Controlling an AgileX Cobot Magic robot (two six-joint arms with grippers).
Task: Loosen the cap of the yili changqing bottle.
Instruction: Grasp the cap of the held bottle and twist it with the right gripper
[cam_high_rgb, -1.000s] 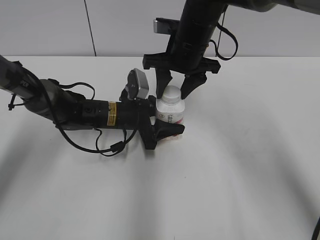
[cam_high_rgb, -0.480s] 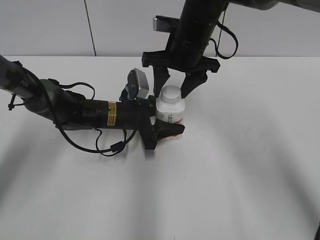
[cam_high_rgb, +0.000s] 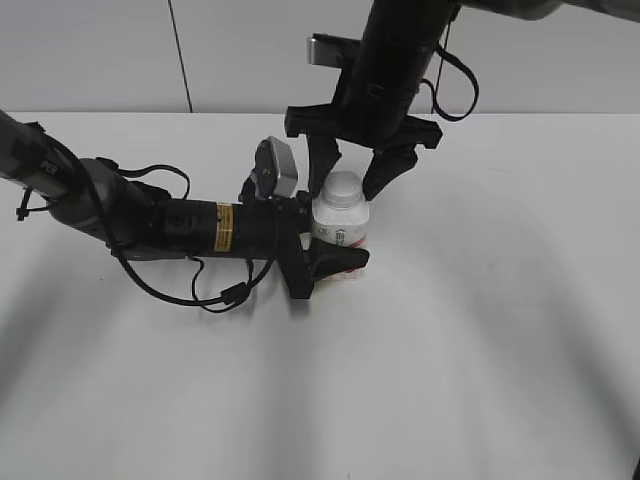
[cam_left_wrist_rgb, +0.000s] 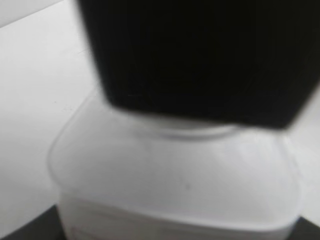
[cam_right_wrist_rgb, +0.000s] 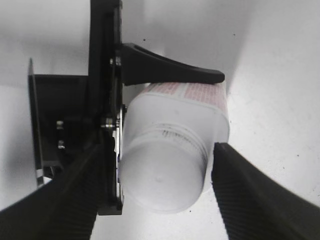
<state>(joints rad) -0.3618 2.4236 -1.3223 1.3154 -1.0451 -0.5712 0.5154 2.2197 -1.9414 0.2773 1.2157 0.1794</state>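
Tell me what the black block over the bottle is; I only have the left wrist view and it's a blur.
Observer: That is the right tool, hanging over the bottle with one finger on each side of the cap.
Operator: Is it clamped on the cap?
Observer: No. Its jaws stand open, and the right wrist view shows a sliver of table between the cap and one finger.
Operator: Is the cap still on?
Observer: Yes, it sits on the neck.
Operator: And my side?
Observer: The left tool is shut on the yili changqing bottle, which stands upright on the table.
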